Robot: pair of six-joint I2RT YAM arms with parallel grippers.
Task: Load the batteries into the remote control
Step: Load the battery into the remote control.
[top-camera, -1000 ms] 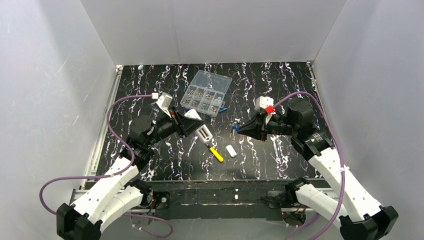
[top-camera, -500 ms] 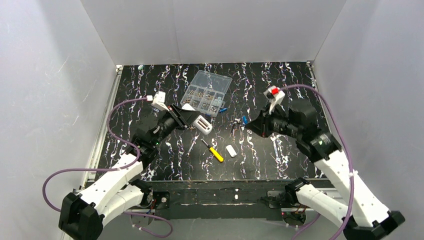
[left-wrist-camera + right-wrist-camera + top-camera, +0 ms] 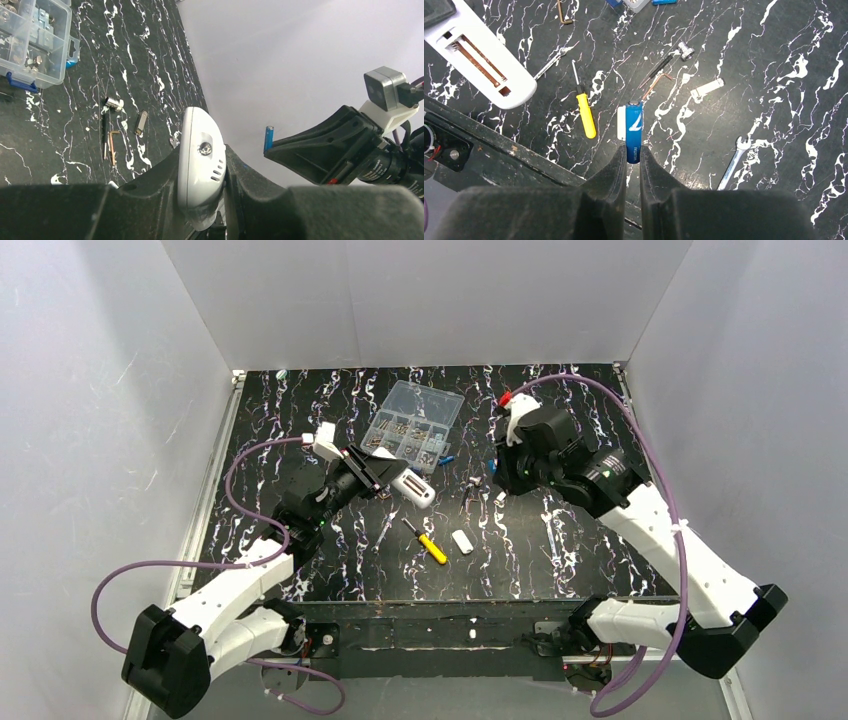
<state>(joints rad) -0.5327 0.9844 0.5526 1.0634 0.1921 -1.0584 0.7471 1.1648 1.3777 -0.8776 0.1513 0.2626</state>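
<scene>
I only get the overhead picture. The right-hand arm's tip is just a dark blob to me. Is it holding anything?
Observer: Yes. Its wrist camera shows the right fingers shut on a blue battery, which sticks out past their tips.
Operator: And the white bar in the other arm, is its battery slot open?
Observer: The right wrist view shows the remote control with its long slot uncovered: two brown strips inside, no battery.
Operator: How is that arm gripping it?
Observer: In the left wrist view, the left fingers clamp the remote's rounded end from both sides.
</scene>
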